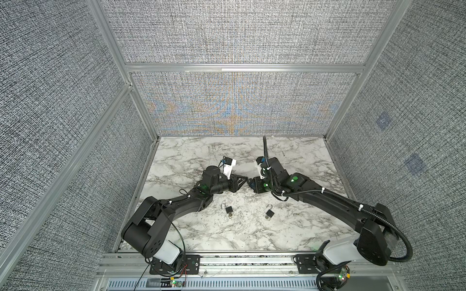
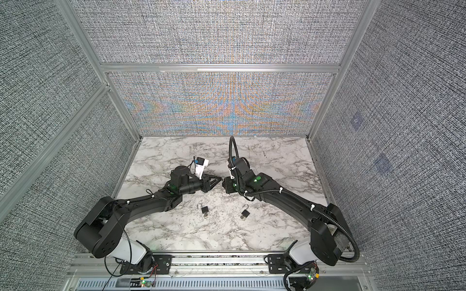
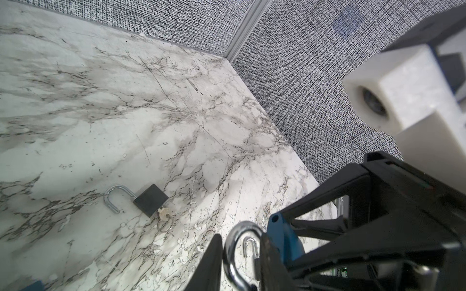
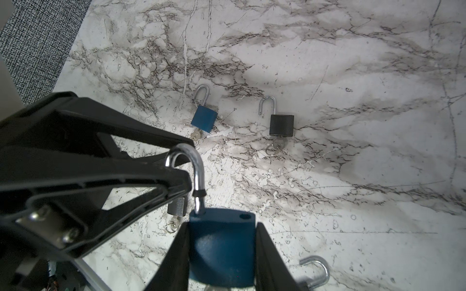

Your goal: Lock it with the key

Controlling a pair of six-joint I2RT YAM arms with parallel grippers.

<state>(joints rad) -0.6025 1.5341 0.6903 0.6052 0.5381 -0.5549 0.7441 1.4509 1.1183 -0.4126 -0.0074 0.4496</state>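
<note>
The right fingers point(image 4: 271, 264) clamp the blue padlock point(image 4: 222, 247) above the bench point(image 4: 353, 176); the left fingers point(image 3: 209, 267) sit either side of its open shackle point(image 4: 198, 171) (gripping or not, I cannot tell).

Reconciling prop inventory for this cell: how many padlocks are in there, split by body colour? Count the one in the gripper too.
Blue-bodied steel-shackle padlocks: 2 – held blue padlock, lying blue padlock.
Black-bodied padlocks: 3 – neighbouring black padlock, front-left black padlock, front-right black padlock.
Total: 5.

Blue padlock point(image 4: 222, 249), black padlock point(image 4: 281, 125) — white grey-veined marble table point(image 4: 353, 63).
</note>
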